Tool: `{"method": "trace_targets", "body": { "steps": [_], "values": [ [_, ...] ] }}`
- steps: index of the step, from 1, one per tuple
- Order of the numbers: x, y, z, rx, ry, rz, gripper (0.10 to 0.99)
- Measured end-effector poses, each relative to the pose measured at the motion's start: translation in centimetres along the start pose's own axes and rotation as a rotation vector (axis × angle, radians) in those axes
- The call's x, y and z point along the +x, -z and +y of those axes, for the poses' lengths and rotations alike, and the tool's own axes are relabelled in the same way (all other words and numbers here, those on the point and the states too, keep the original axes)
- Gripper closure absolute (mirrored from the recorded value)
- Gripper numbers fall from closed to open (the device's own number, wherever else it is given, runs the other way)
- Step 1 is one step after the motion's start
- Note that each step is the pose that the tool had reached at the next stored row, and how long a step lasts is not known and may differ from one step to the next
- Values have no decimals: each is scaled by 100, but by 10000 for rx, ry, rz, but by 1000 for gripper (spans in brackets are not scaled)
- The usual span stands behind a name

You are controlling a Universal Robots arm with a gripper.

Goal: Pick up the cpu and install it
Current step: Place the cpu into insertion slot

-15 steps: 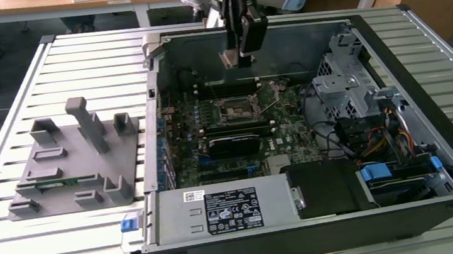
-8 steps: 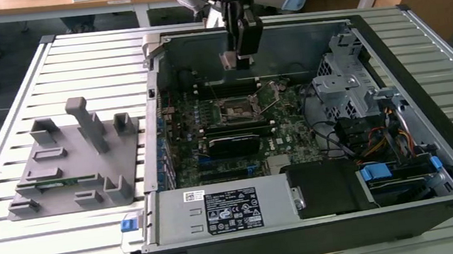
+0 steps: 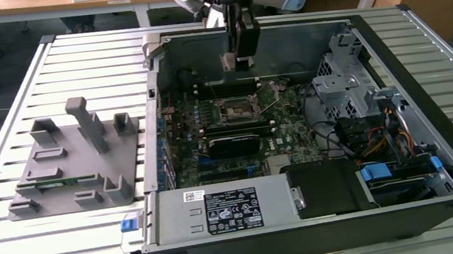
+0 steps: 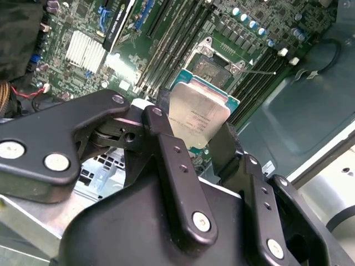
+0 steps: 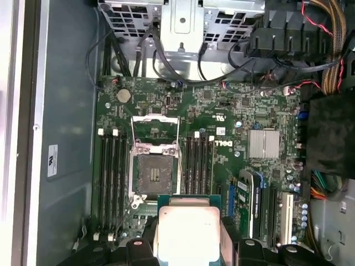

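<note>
**Exterior view.** My gripper [image 3: 236, 56] hangs inside the open computer case [image 3: 153, 103], above the motherboard [image 3: 208, 113]. It sits at about twelve o'clock of the cpu socket [image 3: 238, 107] as this view lays the scene out. A grey parts fixture [image 3: 70, 162] rests on the slatted table [image 3: 75, 54] at nine o'clock of the case, toward the exterior view's left. A green memory stick [image 3: 51, 182] lies in one of its slots.

**Both wrist views.** My jaws are clamped on the cpu [image 4: 198, 113], one finger on each of two opposite edges. Its pale metal top is turned toward the cameras. The chip hangs in the air above the board (carried, not resting on anything). In the first wrist view the cpu [image 5: 188, 233] is near the socket [image 5: 154, 174] but apart from it.

**State of the task.**
- **Pick-up:** I judge this done, since the chip is off any support and held square between my fingers.
- **Installation:** This is not yet done. The socket is empty, with its contact field bare.
- **Socket frame:** The retention frame [image 5: 155, 128] is swung open, so the seat is uncovered.
- **What is left:** Placing the chip in the socket, as far as these views show.
</note>
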State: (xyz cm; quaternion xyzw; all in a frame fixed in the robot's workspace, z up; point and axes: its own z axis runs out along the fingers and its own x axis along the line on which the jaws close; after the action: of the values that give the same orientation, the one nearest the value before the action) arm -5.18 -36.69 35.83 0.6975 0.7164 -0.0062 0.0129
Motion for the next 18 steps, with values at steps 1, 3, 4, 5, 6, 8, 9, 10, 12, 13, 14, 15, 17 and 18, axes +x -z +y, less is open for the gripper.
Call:
{"method": "trace_targets", "body": {
  "steps": [1, 3, 4, 5, 6, 8, 9, 10, 12, 13, 14, 15, 17, 18],
  "values": [
    [2, -3, 0, 1, -1, 1, 557],
    [4, -12, 0, -10, -1, 1, 557],
    [5, -19, -1, -30, -3, 0, 557],
    [5, -24, 0, -51, -4, -7, 557],
    [5, -29, 0, -79, -4, -18, 557],
    [5, -45, 0, -133, -5, -23, 557],
    [5, -55, 0, -138, -3, -22, 557],
    [6, -68, 0, -142, -3, -24, 557],
    [7, -101, -1, -169, -7, -25, 557],
    [8, -117, -1, -169, -5, -24, 557],
    [10, -130, -1, -170, -5, -24, 557],
    [14, -144, -1, -169, -6, -24, 557],
    [41, -173, 4, -169, -6, -23, 557],
    [58, -187, 7, -169, -2, -22, 557]
  ]
}}
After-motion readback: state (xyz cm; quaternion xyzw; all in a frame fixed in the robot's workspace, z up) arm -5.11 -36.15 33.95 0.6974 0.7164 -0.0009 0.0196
